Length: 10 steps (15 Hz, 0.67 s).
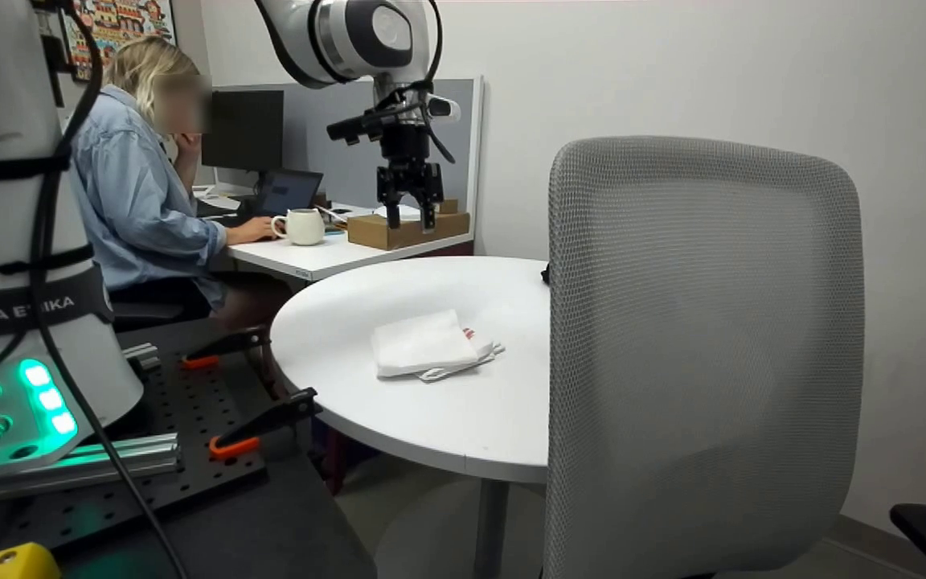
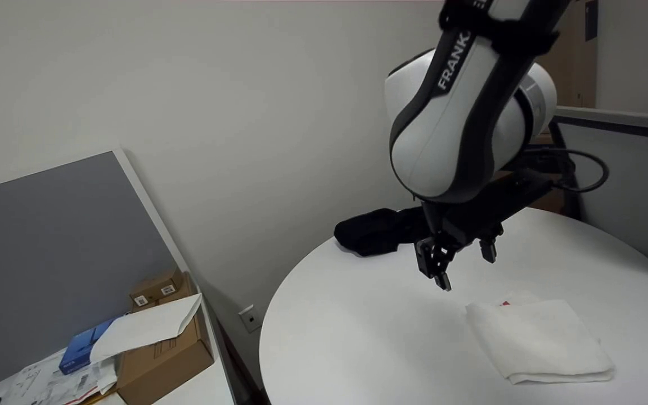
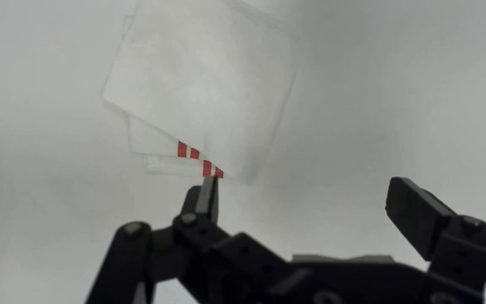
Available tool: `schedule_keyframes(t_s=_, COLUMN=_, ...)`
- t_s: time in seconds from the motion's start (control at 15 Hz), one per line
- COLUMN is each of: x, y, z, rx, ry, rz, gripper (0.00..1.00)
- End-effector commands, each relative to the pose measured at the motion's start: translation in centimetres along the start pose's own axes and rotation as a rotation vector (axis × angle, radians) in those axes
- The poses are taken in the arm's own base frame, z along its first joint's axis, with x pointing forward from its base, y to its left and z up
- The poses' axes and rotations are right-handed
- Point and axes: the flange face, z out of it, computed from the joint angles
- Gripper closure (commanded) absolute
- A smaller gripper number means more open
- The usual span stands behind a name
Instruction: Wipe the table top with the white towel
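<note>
White and folded flat, the towel point(image 1: 423, 344) lies on the round desk point(image 2: 346, 337), in from its edges. Red stripes point(image 3: 182, 149) show on the under layers, which peep out beyond the top fold. Above the desk the robot arm point(image 1: 391, 36) points its jaws downward; they stand wide apart, hold nothing, and are clear of the towel. In an exterior view, a black, cloth-like item point(image 2: 366, 233) rests at the desk's edge towards the wall point(image 2: 217, 112), well apart from the towel. A grey mesh chair point(image 1: 704, 346) hides part of the desk's edge in an exterior view. Beyond another stretch of edge, a person point(image 1: 129, 177) in a blue shirt sits at a worktop point(image 1: 302, 261) that carries a white mug point(image 1: 305, 227) and a cardboard box point(image 1: 411, 235).
</note>
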Motion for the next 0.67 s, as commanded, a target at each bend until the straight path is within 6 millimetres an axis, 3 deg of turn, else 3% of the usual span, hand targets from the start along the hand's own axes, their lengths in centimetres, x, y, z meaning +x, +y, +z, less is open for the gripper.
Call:
schedule_keyframes(t_s=0.0, x=3.7, y=0.0, z=4.8, rx=0.019, ry=-0.029, rz=-0.049, gripper=0.00)
schedule_keyframes(t_s=0.27, x=6.6, y=1.4, z=8.1, rx=0.016, ry=-0.068, rz=-0.041, gripper=0.00)
schedule_keyframes(t_s=0.6, x=7.7, y=1.2, z=9.2, rx=0.052, ry=-0.064, rz=-0.066, gripper=0.02)
